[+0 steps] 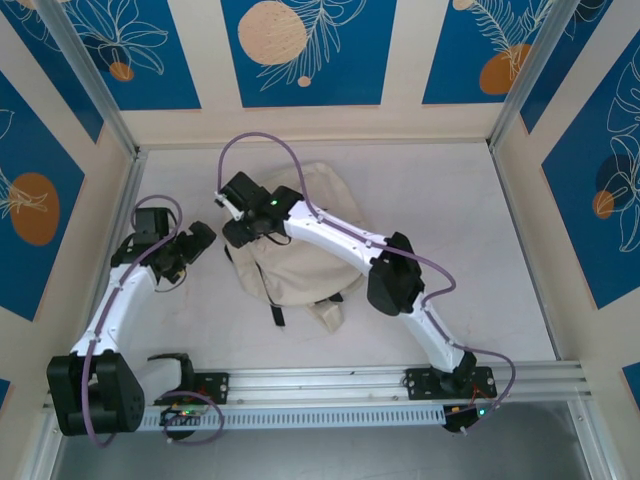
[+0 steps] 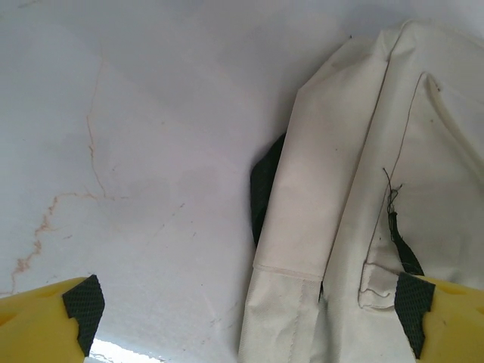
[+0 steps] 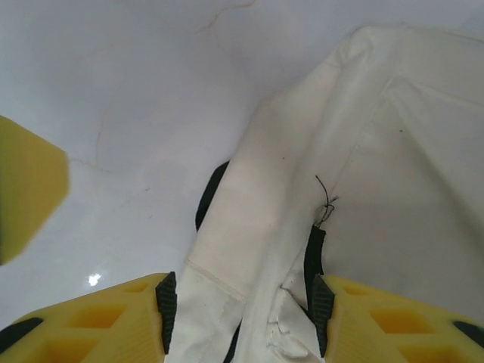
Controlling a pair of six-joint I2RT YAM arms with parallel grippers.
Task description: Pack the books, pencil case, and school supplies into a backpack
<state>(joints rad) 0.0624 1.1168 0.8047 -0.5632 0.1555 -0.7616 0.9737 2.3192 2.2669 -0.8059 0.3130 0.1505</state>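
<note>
The cream-white backpack (image 1: 300, 275) lies flat in the middle of the table, dark straps trailing toward the near edge. My right gripper (image 1: 240, 230) reaches across it to its far-left corner. In the right wrist view the right gripper (image 3: 243, 306) has its black pads pressed against both sides of a fold of backpack (image 3: 355, 151) fabric, next to a dark strap (image 3: 314, 253). My left gripper (image 1: 200, 243) hovers just left of the bag. Its fingers (image 2: 83, 302) stand wide open, over the backpack (image 2: 393, 151) edge and bare table. Books, pencil case and school supplies are hidden.
The white tabletop (image 1: 440, 200) is walled by blue-patterned panels (image 1: 300, 50) at the back and on both sides. An aluminium rail (image 1: 400, 385) carries the arm bases along the near edge. A dark strap (image 1: 277, 312) sticks out of the bag toward it.
</note>
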